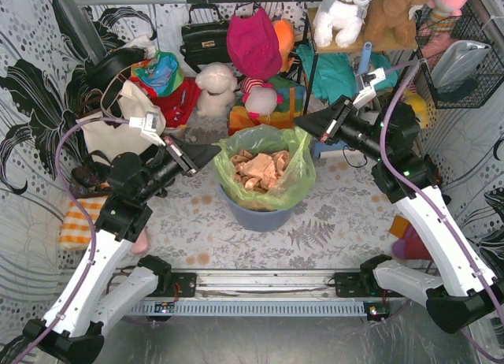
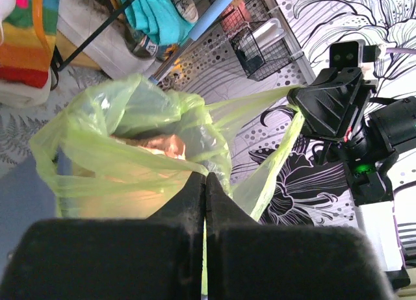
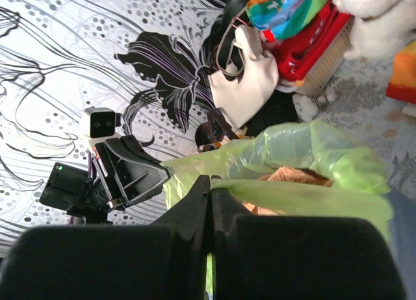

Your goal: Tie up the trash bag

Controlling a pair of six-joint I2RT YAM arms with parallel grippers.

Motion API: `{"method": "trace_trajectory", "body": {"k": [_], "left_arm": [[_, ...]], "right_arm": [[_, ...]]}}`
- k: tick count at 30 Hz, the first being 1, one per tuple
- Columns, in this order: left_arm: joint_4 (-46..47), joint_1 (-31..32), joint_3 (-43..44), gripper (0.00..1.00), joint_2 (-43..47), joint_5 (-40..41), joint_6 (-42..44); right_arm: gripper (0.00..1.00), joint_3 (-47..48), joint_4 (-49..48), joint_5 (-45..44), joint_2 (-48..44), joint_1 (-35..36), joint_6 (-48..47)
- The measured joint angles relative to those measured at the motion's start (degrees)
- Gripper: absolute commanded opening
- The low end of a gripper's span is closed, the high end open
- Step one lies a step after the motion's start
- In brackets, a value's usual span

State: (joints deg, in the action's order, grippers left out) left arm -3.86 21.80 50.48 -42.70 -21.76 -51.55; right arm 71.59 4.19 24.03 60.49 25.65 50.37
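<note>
In the middle of the top view sits the trash bag [image 1: 302, 175], thin glossy light-green film lining a round blue bin [image 1: 260, 218], with crumpled tan paper [image 1: 261, 169] heaped inside. The left gripper [image 1: 214, 152] is clenched on the bag's left rim. The right gripper [image 1: 302, 123] is clenched on its upper-right rim. Each pinches a taut, wrinkled flap between black wedge-shaped fingers.

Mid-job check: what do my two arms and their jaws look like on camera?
Both arms match: the left arm and right arm have white lower links, black joints and black upper sections. A purple cable loops along each to a small white camera box at the wrist. The jaws are black, wedge-shaped and taper to a thin tip.
</note>
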Motion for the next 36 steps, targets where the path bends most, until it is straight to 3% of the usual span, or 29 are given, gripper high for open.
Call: {"method": "trace_trajectory", "body": {"k": [14, 18, 24, 36], "left_arm": [[-1.2, 0.0, 9.0, 0.0, -2.3, -0.2, 3.9], [-1.4, 0.0, 9.7, 0.12, -3.6, -0.8, 4.0], [-1.5, 0.0, 11.5, 0.43, -4.9, -1.9, 4.8], [-11.6, 0.0, 15.3, 0.68, -2.5, 5.6, 9.0]], "right_arm": [[0.0, 7.9, -0.3, 0.0, 2.9, 0.0, -0.1], [0.0, 11.2, 0.9, 0.0, 4.8, 0.0, -0.5], [0.0, 13.5, 1.4, 0.0, 5.9, 0.0, -0.5], [0.0, 10.2, 5.7, -1.3, 5.1, 0.0, -2.0]]}}
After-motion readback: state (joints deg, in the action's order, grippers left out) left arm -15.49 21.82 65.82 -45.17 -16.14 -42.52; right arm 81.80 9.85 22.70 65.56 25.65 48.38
